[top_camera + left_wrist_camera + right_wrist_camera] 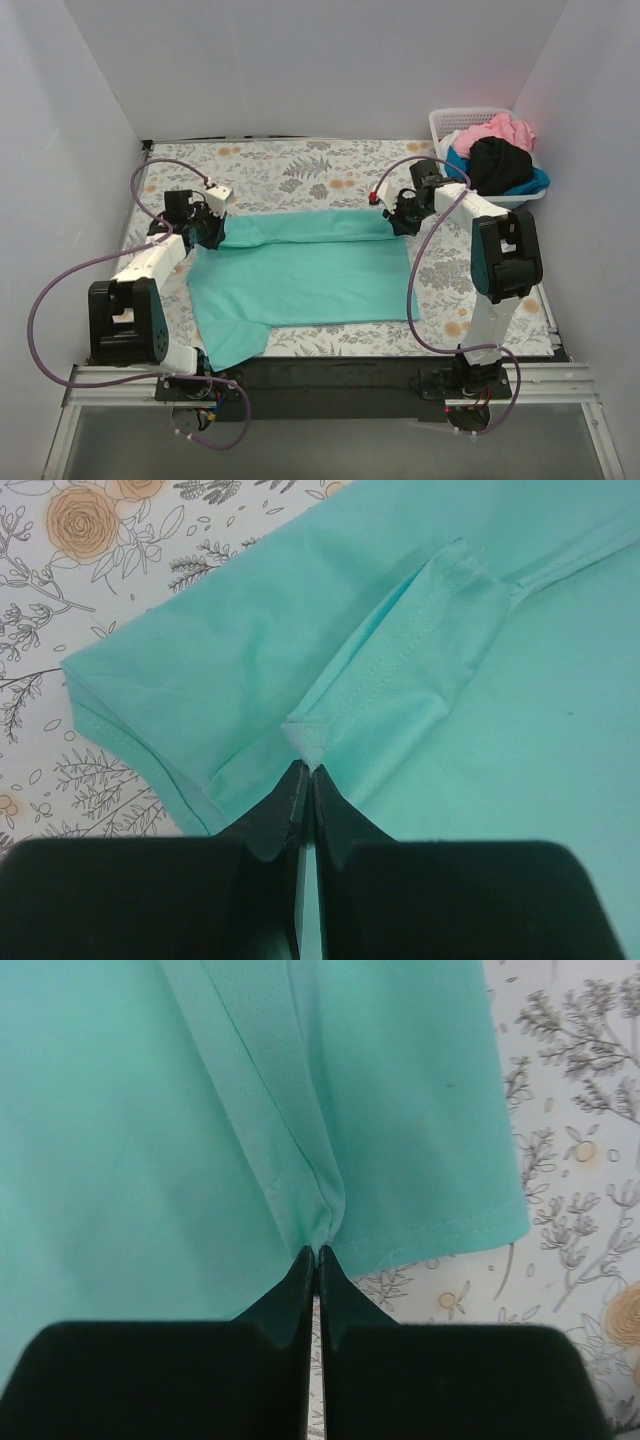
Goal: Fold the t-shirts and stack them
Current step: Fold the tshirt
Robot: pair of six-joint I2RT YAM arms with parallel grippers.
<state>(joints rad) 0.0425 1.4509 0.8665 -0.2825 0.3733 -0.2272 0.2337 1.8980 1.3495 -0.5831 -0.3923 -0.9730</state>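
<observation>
- Two hands, left hand (308, 767) and right hand (318, 1250), each pinched closed on the teal t-shirt (300, 275).
- You carry both level, so the fold lands square.

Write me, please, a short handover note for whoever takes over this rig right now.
Left end effector: shut, pinching the teal t-shirt at its far left corner.
Right end effector: shut, pinching the same shirt at its far right corner.
Things: the teal t-shirt lies spread on the table cloth. The pink shirt, black shirt and blue shirt sit heaped in the basket, far right.
Done: one shirt laid out; a strip along its far edge looks doubled over.
Left: finish folding the teal one, fold the other three, stack all. No stack yet.
</observation>
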